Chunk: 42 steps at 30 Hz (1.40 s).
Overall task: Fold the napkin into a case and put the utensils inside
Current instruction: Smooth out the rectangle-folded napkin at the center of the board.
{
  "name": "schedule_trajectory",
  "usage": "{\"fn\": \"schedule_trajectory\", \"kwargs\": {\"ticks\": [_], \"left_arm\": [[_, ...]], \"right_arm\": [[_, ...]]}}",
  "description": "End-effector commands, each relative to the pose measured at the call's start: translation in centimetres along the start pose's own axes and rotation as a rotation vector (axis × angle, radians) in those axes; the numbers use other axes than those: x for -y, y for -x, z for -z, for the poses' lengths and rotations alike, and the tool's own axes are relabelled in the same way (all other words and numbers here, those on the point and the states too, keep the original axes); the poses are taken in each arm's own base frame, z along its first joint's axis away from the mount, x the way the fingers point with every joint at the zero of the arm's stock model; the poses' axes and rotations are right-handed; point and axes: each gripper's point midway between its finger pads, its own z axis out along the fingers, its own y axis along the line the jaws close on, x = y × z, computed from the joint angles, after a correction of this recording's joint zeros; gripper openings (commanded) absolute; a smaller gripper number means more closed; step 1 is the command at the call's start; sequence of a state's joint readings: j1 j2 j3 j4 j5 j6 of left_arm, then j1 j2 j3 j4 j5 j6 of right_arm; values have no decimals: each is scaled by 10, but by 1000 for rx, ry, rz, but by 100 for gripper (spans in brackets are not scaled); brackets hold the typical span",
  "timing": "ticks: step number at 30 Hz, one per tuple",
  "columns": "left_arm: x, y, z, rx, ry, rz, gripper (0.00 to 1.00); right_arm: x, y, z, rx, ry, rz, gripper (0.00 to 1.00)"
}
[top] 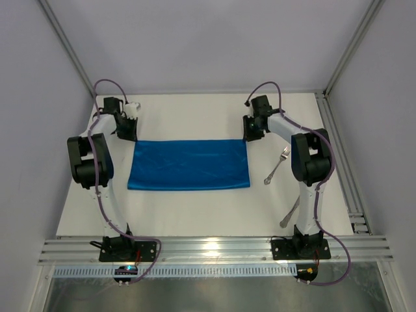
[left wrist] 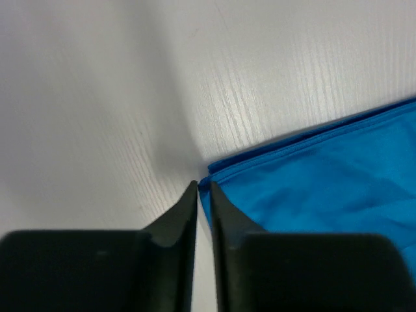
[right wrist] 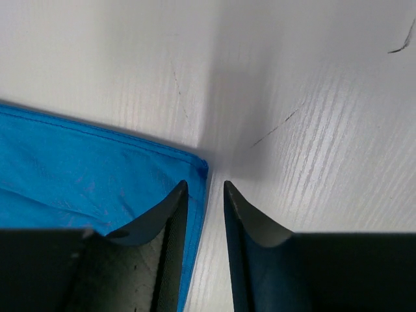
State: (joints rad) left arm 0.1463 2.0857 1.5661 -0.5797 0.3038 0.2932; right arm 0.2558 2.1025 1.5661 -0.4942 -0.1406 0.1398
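- Left gripper (left wrist: 203,184): fingers all but closed, just at a corner of the napkin (top: 188,164), which spreads flat away from the tips.
- Right gripper (right wrist: 205,184): narrow gap, another corner just beside one fingertip — not gripped.
- Napkin judged light, limp, slippery; take by corners.

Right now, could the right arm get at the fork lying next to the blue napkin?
Probably yes. The fork lies bare on the table just right of the napkin, with nothing over it, and the right arm's fingers sit open at the napkin's far right corner nearby. Its elbow hangs close, though.
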Motion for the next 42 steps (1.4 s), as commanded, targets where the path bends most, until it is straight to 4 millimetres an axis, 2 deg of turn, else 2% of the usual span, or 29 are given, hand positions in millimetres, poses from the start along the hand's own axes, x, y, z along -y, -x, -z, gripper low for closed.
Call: {"fn": "schedule_trajectory", "kwargs": {"ticks": [1,2,4,5,6,7,8,9,10,11,12,13,14,15,16,17,18,20,21,22,23,24,27,30,33,35,36,38,42], "left_arm": [[-7,21,4,58,38,-14,19],[-8,22,5,64,44,-12,26],[-10,31,17,105,72,-13,41],[-9,36,22,122,80,-5,42],[-11,40,29,137,98,-5,44],[-10,49,44,170,112,-8,45],[-9,53,52,183,118,0,45],[-5,56,60,195,116,-3,45],[4,56,78,211,102,-9,45],[10,53,86,211,92,-15,44],[16,48,93,206,82,-22,42],[27,46,109,219,65,-40,35],[40,17,105,139,24,-44,31],[51,2,106,102,-7,-49,27],[60,-14,108,62,-37,-54,20],[75,-50,108,-34,-77,-46,17],[81,-68,108,-80,-94,-66,16],[88,-97,108,-154,-98,-75,15],[93,-122,103,-214,-113,-61,15],[93,-131,101,-235,-105,-60,16],[94,-140,99,-252,-105,-57,16],[93,-149,94,-270,-98,-52,16],[86,-163,87,-304,-57,-45,16],[77,-174,78,-333,-14,-46,16],[72,-187,69,-371,5,-49,15],[71,-195,65,-391,10,-54,15],[70,-198,65,-398,12,-57,15],[67,-203,65,-404,31,-67,15],[64,-204,66,-400,42,-96,15]], "right_arm": [[3,22,6,62,-18,-3,34],[3,24,7,65,-19,0,40],[2,30,15,84,-17,3,45],[2,32,19,84,-22,10,48],[1,36,25,95,-24,11,51],[0,39,30,104,-29,12,52],[-1,45,44,127,-39,7,53],[-1,47,53,141,-48,6,53],[0,43,59,143,-66,2,53],[-5,49,80,187,-94,12,53],[-6,46,89,204,-122,12,53],[-9,29,89,187,-129,15,48],[-21,29,109,230,-113,24,43],[-39,-1,102,185,-83,50,37],[-53,-10,104,191,-59,64,23],[-68,-21,106,188,-28,82,17],[-94,-50,106,150,32,129,12],[-125,-73,104,124,145,98,4],[-134,-85,102,104,188,79,4],[-146,-105,97,74,258,43,4],[-148,-112,94,62,270,24,4],[-142,-127,87,30,258,3,4],[-136,-146,74,-4,249,-31,4],[-119,-160,62,-34,177,-46,4],[-95,-183,54,-93,110,-93,4],[-82,-186,57,-91,90,-138,4],[-73,-197,57,-111,71,-162,4],[-61,-202,61,-116,48,-196,4],[-25,-206,74,-95,-8,-281,4]]}}
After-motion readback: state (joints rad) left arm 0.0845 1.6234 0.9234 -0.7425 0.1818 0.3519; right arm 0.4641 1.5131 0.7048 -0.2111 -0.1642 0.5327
